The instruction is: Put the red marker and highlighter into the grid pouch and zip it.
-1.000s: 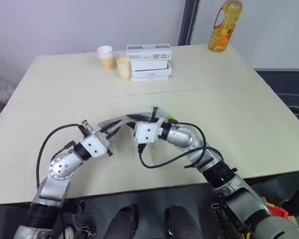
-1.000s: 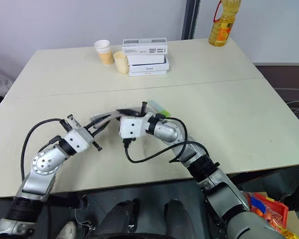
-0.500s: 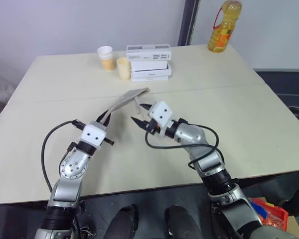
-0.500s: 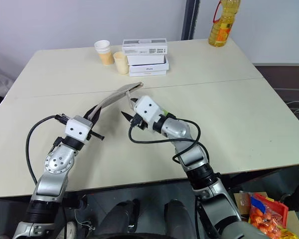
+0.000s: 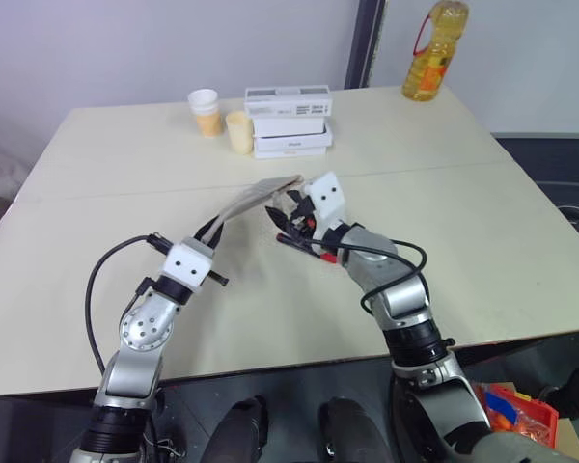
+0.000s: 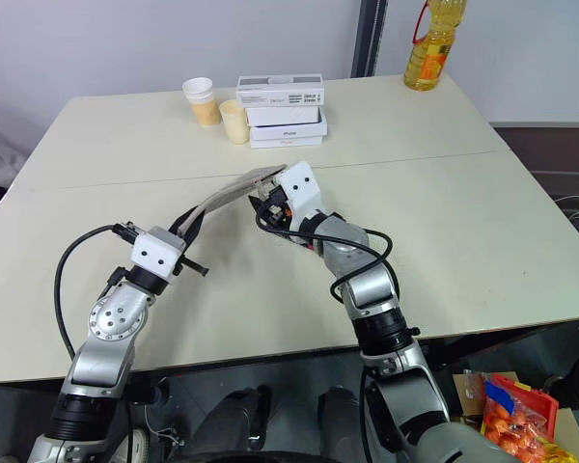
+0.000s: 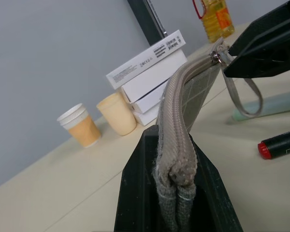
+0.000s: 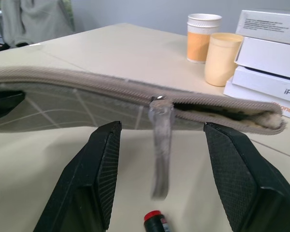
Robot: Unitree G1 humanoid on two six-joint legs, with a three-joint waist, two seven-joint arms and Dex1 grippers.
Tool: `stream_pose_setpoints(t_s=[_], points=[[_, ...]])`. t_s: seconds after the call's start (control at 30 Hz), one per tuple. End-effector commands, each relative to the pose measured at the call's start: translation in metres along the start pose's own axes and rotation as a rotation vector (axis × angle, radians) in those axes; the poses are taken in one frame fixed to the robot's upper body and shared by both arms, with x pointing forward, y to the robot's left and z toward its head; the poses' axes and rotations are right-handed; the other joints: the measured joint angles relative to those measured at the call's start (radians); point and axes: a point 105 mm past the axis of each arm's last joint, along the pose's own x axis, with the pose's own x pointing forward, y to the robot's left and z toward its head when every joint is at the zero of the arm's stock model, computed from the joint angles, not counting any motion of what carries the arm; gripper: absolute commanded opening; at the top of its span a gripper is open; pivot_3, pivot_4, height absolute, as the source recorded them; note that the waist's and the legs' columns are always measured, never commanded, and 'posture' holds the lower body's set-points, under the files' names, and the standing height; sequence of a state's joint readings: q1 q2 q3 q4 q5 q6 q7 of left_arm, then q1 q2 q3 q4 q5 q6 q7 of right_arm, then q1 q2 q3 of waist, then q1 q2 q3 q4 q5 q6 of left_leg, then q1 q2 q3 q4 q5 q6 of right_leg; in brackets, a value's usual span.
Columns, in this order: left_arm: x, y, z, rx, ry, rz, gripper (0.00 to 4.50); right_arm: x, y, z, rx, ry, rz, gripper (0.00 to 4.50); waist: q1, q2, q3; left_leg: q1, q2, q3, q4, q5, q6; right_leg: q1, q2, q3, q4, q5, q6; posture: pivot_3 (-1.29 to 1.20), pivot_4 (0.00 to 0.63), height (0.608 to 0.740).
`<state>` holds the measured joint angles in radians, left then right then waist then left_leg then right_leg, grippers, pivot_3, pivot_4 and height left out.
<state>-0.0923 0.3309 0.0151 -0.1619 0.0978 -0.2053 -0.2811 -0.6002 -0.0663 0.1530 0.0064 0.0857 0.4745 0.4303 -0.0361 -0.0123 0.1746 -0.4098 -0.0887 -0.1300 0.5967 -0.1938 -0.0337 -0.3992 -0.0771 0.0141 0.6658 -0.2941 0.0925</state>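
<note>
1. The grid pouch (image 5: 239, 202), flat grey fabric crossed by white lines, hangs lifted off the table (image 5: 482, 222), edge up, its ribbed zipper along the top, mostly zipped with a short stretch near the far end open.
2. The left gripper (image 7: 176, 181) is clamped on the pouch's near end, the forearm angled up and toward the right.
3. The right gripper (image 8: 162, 171) stands with its ridged black fingers spread, either side of the pale translucent pull tab (image 8: 158, 145) and not touching it; its wrist points toward the left.
4. The red marker (image 7: 280, 143), slim and black with a red end, lies on the table under the right gripper, the pale highlighter (image 7: 268, 105) just behind it.
5. Farther back stand two paper cups (image 5: 205, 109) and stacked white boxes (image 5: 289, 121); an oil bottle (image 5: 431, 50) stands at the far edge.
</note>
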Motion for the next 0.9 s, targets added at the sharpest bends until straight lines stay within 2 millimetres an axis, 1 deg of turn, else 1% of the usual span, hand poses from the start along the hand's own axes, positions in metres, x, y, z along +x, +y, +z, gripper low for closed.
stream_pose_setpoints(t_s=[0.03,0.07,0.1,0.23,0.4,0.63,0.8,0.9], points=[[0.000,0.003,0.016,0.009,-0.060,0.002,0.00,0.003,0.000,0.016,-0.004,-0.055,-0.002,2.55,0.000,0.000,0.000,0.000,0.000,0.000,0.000,0.000,0.000,0.000,0.000,0.000,0.000,0.000,0.000,0.00,0.150,0.740],[0.000,0.002,0.016,0.009,-0.060,0.000,0.00,0.003,0.001,0.017,-0.001,-0.057,0.000,2.28,0.000,0.000,0.000,0.000,0.000,0.000,0.000,0.000,0.000,0.000,0.000,0.000,0.000,0.000,0.000,0.00,0.150,0.740],[0.000,0.002,0.016,0.009,-0.060,-0.001,0.00,0.003,0.001,0.017,0.002,-0.059,0.002,1.88,0.000,0.000,0.000,0.000,0.000,0.000,0.000,0.000,0.000,0.000,0.000,0.000,0.000,0.000,0.000,0.00,0.150,0.740],[0.001,0.001,0.015,0.009,-0.059,-0.004,0.00,0.005,0.006,0.019,0.007,-0.060,0.027,0.04,0.000,0.000,0.000,0.000,0.000,0.000,0.000,0.000,0.000,0.000,0.000,0.000,0.000,0.000,0.000,0.00,0.150,0.740],[0.001,-0.001,0.014,0.010,-0.060,-0.006,0.00,0.006,0.015,0.022,-0.005,-0.066,0.066,0.04,0.000,0.000,0.000,0.000,0.000,0.000,0.000,0.000,0.000,0.000,0.000,0.000,0.000,0.000,0.000,0.00,0.150,0.740],[0.000,-0.004,0.008,0.014,-0.053,-0.008,0.00,0.002,0.064,0.029,-0.098,-0.088,0.293,0.04,-0.004,0.000,0.000,0.000,0.000,0.000,0.000,0.000,0.000,0.000,0.000,0.000,0.000,0.000,0.000,0.00,0.150,0.740],[0.000,-0.006,0.005,0.014,-0.051,-0.011,0.00,0.000,0.088,0.034,-0.139,-0.099,0.394,0.04,-0.001,0.000,0.000,0.000,0.000,0.000,0.000,0.000,0.000,0.000,0.000,0.000,0.000,0.000,0.000,0.00,0.150,0.740],[-0.001,-0.007,0.004,0.013,-0.049,-0.012,0.00,-0.001,0.094,0.036,-0.154,-0.103,0.422,0.04,-0.001,0.000,0.000,0.000,0.000,0.000,0.000,0.000,0.000,0.000,0.000,0.000,0.000,0.000,0.000,0.00,0.150,0.740]])
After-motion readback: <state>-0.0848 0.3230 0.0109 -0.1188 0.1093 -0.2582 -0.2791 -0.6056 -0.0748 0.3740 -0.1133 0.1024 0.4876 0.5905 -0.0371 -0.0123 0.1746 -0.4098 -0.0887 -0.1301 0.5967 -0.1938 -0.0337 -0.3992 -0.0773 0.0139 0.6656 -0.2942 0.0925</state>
